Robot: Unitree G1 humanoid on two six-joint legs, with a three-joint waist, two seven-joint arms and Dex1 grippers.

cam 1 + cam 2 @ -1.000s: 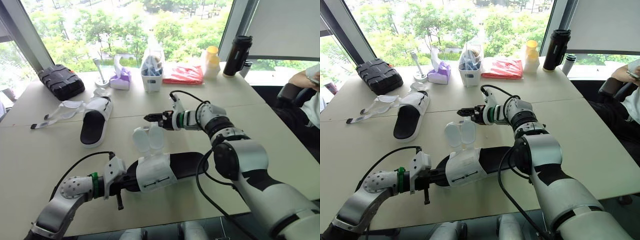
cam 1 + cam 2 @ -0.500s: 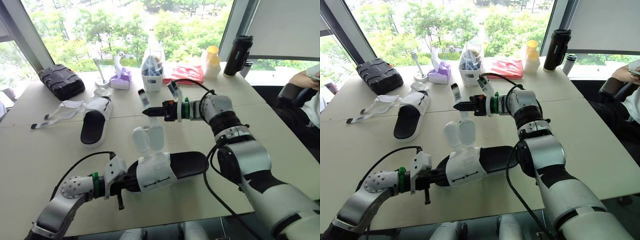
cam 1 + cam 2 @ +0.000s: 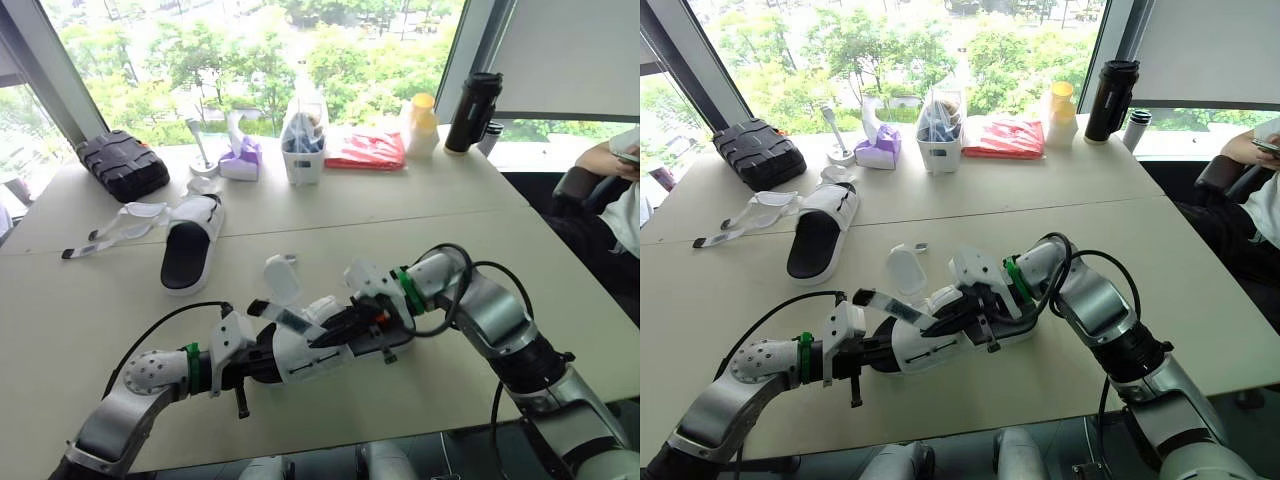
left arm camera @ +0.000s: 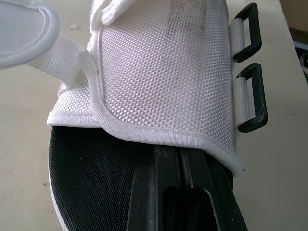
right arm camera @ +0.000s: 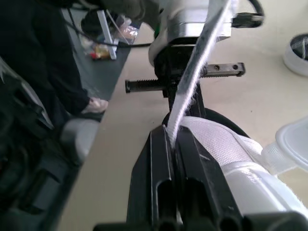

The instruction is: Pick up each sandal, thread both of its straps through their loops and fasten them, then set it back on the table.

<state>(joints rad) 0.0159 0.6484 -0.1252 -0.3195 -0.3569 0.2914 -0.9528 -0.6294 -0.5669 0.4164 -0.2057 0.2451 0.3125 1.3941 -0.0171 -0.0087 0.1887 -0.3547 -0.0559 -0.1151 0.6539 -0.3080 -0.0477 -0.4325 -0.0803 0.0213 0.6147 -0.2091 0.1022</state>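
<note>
Heel of sandal (image 3: 303,352) behind right pincer (image 3: 318,341)

The near sandal (image 3: 310,355), with a black footbed and white woven upper, stretched along the front of the table (image 3: 450,230), its end clamped in the left gripper (image 4: 180,166). Two black loops (image 4: 259,98) on the upper's side stood empty. One strap (image 3: 282,278) rose free; the other strap (image 5: 192,82) was pinched in the right gripper (image 5: 172,137), its end free. The far sandal (image 3: 190,245) lay flat at the left, its straps (image 3: 125,222) splayed open.

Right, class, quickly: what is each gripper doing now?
Left gripper: jaws shut on the near sandal.
Right gripper: jaws shut on that sandal's strap.
</note>
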